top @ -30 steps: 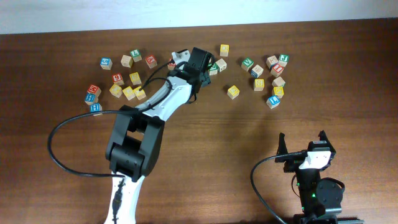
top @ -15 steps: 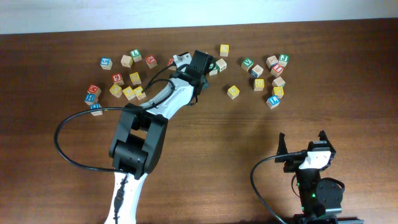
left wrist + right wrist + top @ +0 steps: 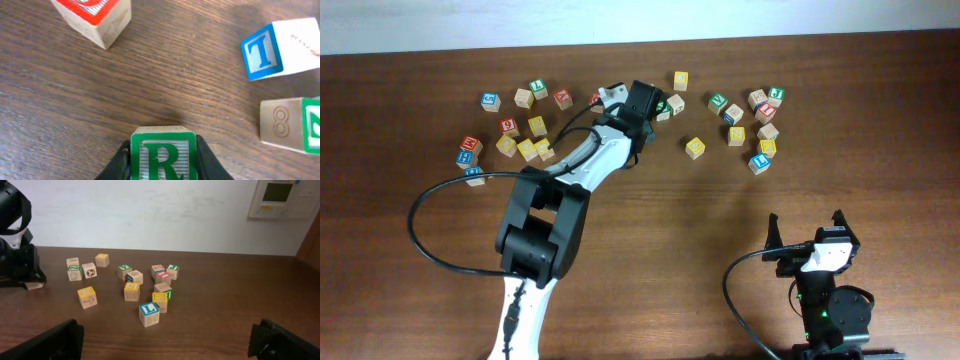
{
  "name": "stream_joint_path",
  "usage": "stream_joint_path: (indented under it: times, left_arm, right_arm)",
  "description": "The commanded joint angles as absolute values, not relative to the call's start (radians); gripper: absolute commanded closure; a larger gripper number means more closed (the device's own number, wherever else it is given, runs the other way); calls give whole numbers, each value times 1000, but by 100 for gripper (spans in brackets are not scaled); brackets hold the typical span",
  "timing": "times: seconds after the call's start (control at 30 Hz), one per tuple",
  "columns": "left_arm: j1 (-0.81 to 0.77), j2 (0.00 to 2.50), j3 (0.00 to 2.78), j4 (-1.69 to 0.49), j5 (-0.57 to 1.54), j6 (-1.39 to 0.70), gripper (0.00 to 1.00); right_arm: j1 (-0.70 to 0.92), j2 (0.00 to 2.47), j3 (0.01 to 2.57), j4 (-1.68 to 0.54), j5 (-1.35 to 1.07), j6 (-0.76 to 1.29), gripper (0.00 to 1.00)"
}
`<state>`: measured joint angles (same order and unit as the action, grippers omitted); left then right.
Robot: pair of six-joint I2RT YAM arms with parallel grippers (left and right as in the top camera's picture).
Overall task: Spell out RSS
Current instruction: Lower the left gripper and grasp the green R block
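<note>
Our left end effector (image 3: 162,165) is clamped on the green R cube (image 3: 161,150), which sits on the table (image 3: 165,85) toward 6 o'clock. We cannot tell how deep the pinch is; if it is shallow, the cube could twist or drop on lifting. The 8 cube (image 3: 280,125) at 3 o'clock is nearest and could be nudged. The blue T cube (image 3: 270,50) at 2 and the red cube (image 3: 92,15) at 11 stand clear. The right end effector (image 3: 167,340) rests wide open.
</note>
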<state>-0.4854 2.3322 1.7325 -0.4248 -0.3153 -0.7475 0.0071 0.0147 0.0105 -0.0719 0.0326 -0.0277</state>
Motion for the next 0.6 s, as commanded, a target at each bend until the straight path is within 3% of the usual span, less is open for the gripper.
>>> stream_joint_path:
  times: [0.0,0.3,0.57]
  left_arm:
    - [-488,2350,1744,-427,-322,-748,78]
    - [-488,2276,1744,-473,-322,-747,76]
    - [-489,2094,1744,-764,-300,-748,75]
  right_arm:
    - [7,8,6,-80,35,-29,2]
    - [7,8,6,-80,35,-29,2]
    - [7,8,6,-80,35,-29,2]
